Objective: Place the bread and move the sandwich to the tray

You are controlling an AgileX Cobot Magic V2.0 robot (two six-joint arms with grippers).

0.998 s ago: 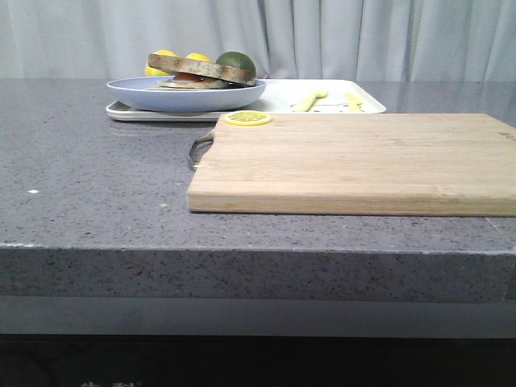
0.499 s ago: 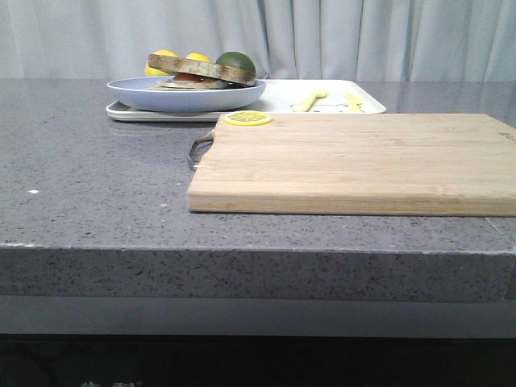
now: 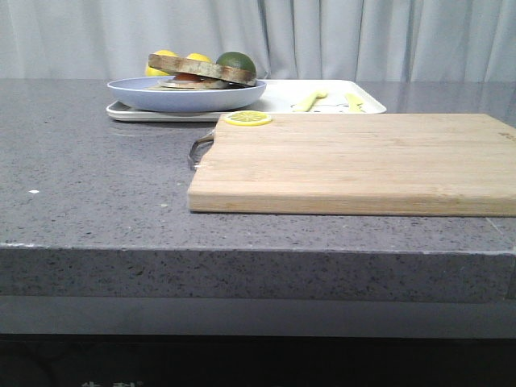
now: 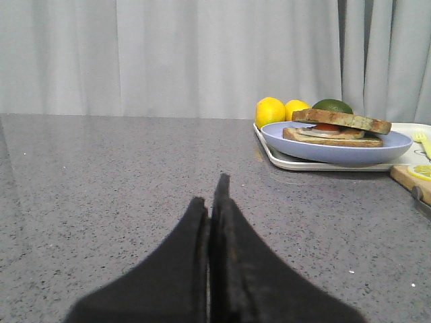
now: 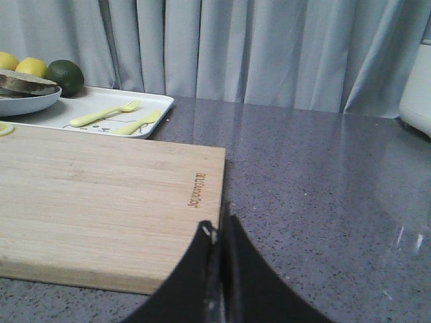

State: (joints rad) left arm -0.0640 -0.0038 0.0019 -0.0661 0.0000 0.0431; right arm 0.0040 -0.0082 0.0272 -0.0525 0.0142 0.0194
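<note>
Brown-crusted sandwich (image 4: 337, 127) sat finished on its pale blue plate (image 4: 337, 149), plate already parked on the left end of the white tray (image 3: 278, 98) next to the yellow fork and spoon, so I'd say that job was done; both my left gripper (image 4: 214, 202) and right gripper (image 5: 219, 235) were clenched on nothing, resting low near the cutting board (image 3: 363, 161)

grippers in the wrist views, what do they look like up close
Only the fingers show. The left gripper has two matte black fingers, broad at the base and tapering to narrow pointed tips. The right gripper looks the same, black and wedge-shaped, with a small pale scuff near one fingertip. No cables, markings or arm links are in view.
</note>
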